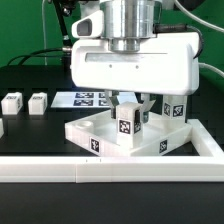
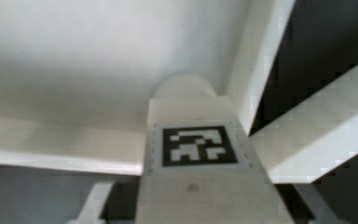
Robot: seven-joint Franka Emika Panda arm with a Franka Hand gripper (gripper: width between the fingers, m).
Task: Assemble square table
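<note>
Hugging wall [image 1: 40, 168]: tabletop [image 1: 82, 130], leg [image 1: 127, 127] in gripper [image 1: 131, 104]

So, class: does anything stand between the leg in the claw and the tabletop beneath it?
Nothing visible does. The claw holds the leg upright directly over the tabletop, with no other part between them.

Bright light is washing out the white plastic square tabletop [image 1: 80, 128]; the wrist view is blurring the short white tagged leg [image 2: 201, 185], grey shadows pooling behind.

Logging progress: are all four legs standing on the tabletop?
No: one leg and a second leg lie loose on the table at the exterior view's left.
</note>
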